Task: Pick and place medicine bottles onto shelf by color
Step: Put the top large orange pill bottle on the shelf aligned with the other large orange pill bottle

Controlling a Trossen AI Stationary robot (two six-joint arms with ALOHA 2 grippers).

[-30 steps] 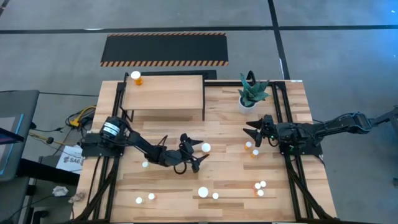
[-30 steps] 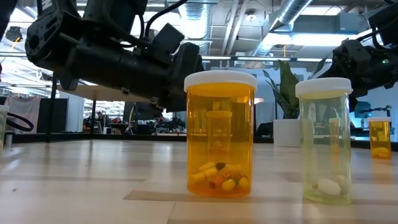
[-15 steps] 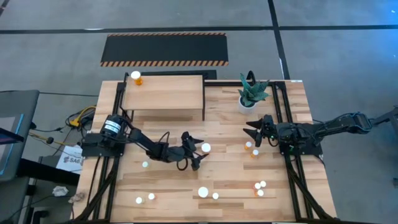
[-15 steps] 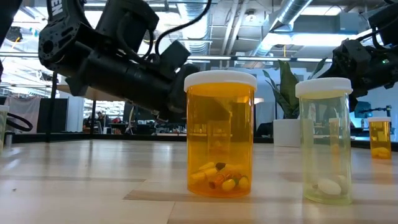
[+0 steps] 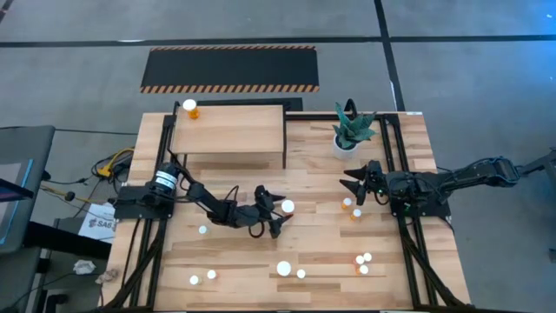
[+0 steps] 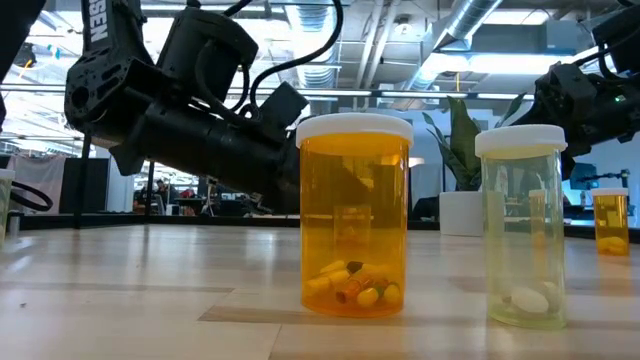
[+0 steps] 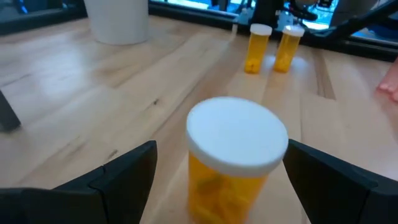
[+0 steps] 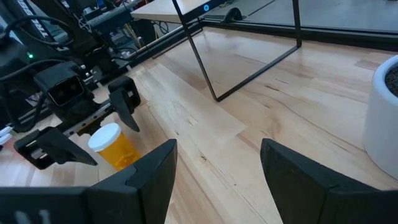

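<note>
An orange medicine bottle (image 7: 235,163) with a white cap stands upright on the wooden table (image 5: 321,239), mid-table. My left gripper (image 5: 276,213) is low over the table, open, one finger on each side of this bottle without touching it; the right wrist view shows the same bottle (image 8: 113,147). My right gripper (image 5: 350,181) hangs open and idle at the table's right, near two small bottles (image 5: 352,207). The light-wood shelf (image 5: 230,130) stands at the far left, with one orange bottle (image 5: 189,108) upright on its far-left corner.
More white-capped bottles stand near the front edge (image 5: 284,269), at the front left (image 5: 201,276), at the front right (image 5: 364,262) and at left (image 5: 202,229). A white pot with a green plant (image 5: 349,130) stands at the far right. The low view shows a big orange bottle (image 6: 355,215) and a yellowish one (image 6: 520,225) close up.
My left gripper has sunk toward the table and edged closer around the orange bottle, staying open. The bottle has not moved.
</note>
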